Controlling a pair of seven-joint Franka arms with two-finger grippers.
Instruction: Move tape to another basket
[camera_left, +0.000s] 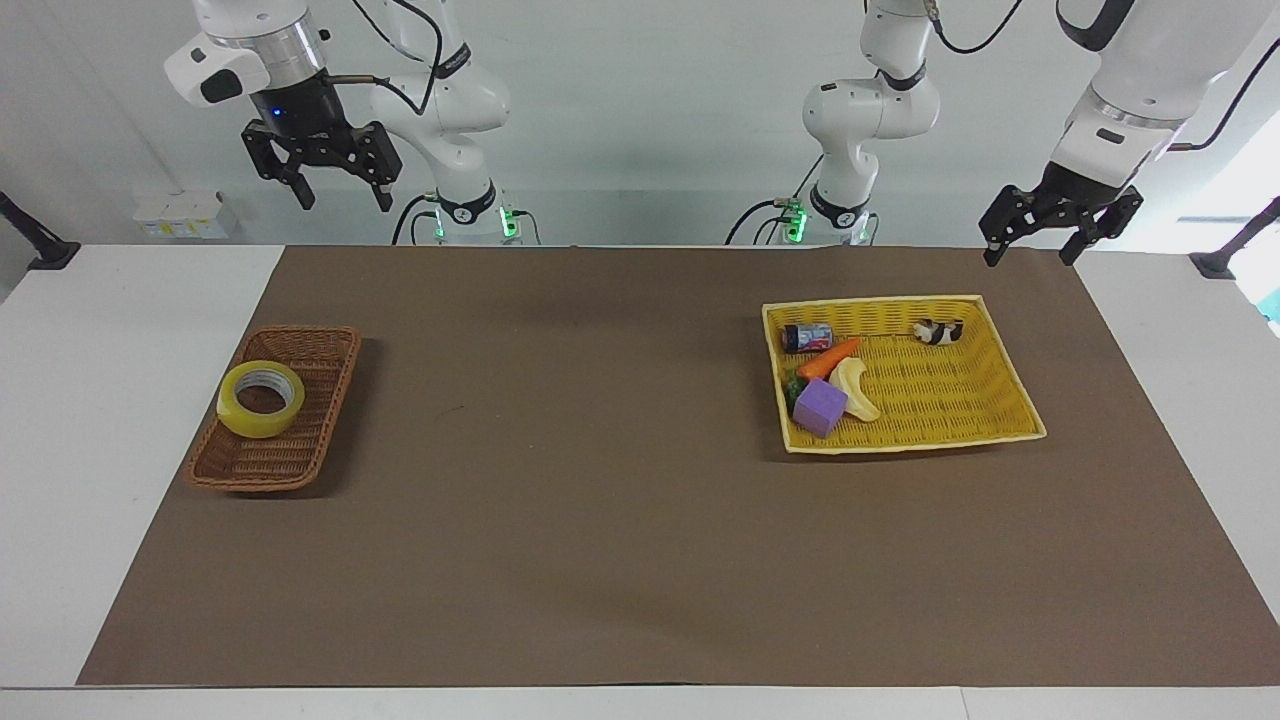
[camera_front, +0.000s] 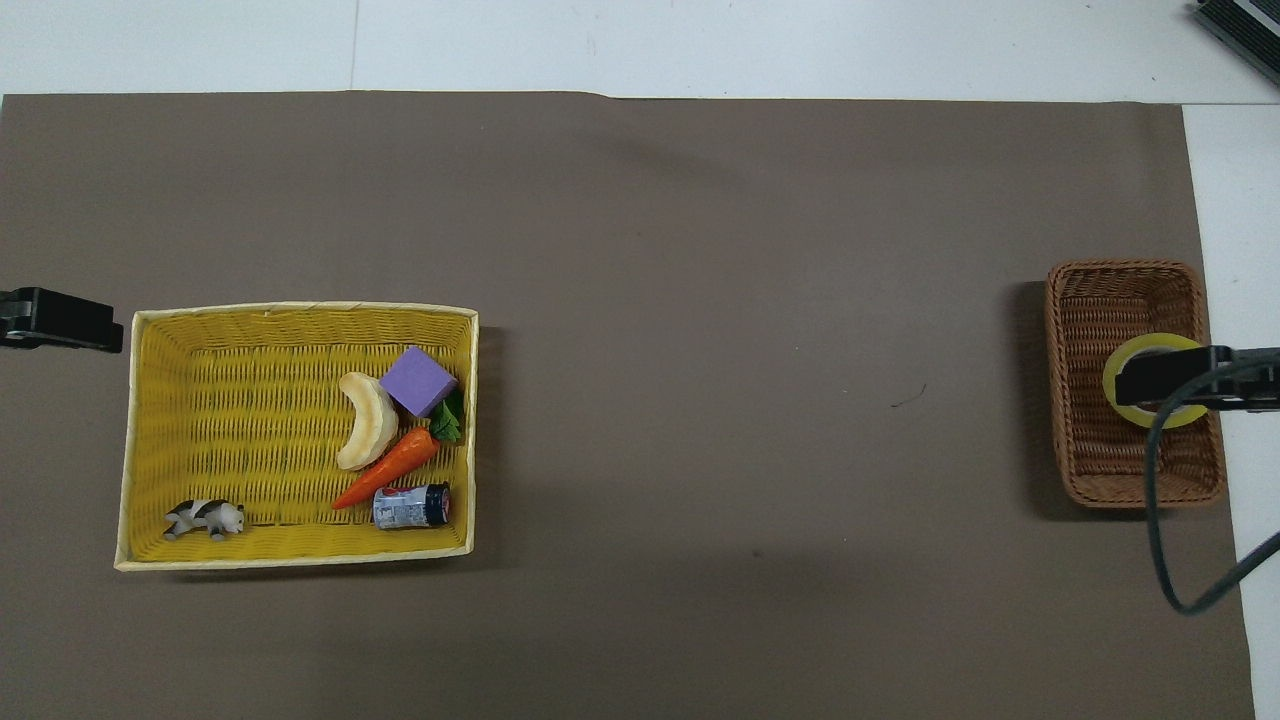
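Brown paper covers most of a white table (camera_left: 60, 420), and on it sit two baskets at the two ends.

The tape (camera_left: 261, 398), a yellow translucent roll with a pale core, lies flat in the brown wicker basket (camera_left: 300, 455) at the right arm's end of the table, around the middle of that basket's length. Nothing grips it.

Taking that basket as the landmark: the right gripper (camera_left: 342, 198) hangs high in the air level with the basket's middle, its two fingers spread apart and holding nothing. In the overhead view one dark finger and a looping cable cross over the roll, yet the facing view shows the gripper well clear of it.

Well apart from the wicker basket, toward the left arm's end, lies the yellow tray (camera_left: 950, 400). It holds a purple block (camera_left: 820, 407), a pale banana (camera_left: 858, 388) touching the block, an orange carrot (camera_left: 828, 358) with green leaves, a small can (camera_left: 806, 337) lying on its side, and a little black-and-white cow figure (camera_left: 938, 331) near the tray's robot-side corner, apart from the others.

The left gripper (camera_left: 1032, 250) waits raised over the paper's edge just past the tray's outer side, nearer the corner away from the robots, fingers apart and empty.
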